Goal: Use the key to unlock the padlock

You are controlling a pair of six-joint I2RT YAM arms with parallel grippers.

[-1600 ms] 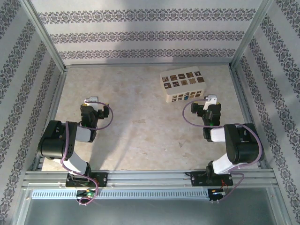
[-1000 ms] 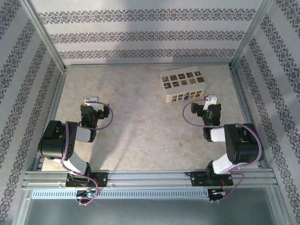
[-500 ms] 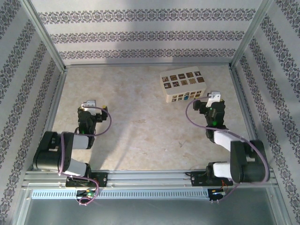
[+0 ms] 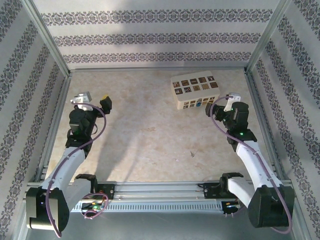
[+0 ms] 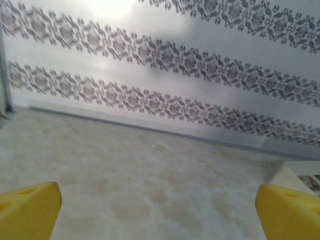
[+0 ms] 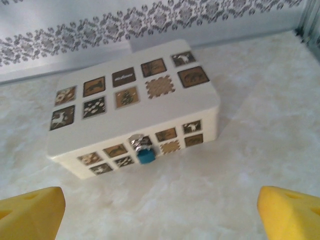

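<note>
Right claw [image 4: 221,105] is spread wide on my screen: in its wrist camera the two yellow fingertips [image 6: 31,212] sit at the bottom corners with bare table between them and nothing held. It is on the right side of the table, just beside the near right corner of the cream rectangular box with dark patterned squares [image 4: 196,90], not touching it.

The tiny blue square padlock with its small silvery metal loop [image 6: 145,155] hangs on the box's front wall, about midway along it, with the loop up at the line where the lid meets the base. From overhead I can make it out only as a small blue dot [image 4: 199,104] on the side of the box facing the arms. In the right wrist view it lies beyond the fingertips and a little left of the midline between them, well clear of both.

My left claw [image 4: 93,100] is also spread wide and holding nothing, its yellow fingertips [image 5: 27,210] far apart at the bottom corners of its view. It is over the left side of the pale beige marbled table [image 4: 150,135], well apart from the box, and faces the back wall of grey floral-striped wallpaper [image 5: 165,65].
</note>
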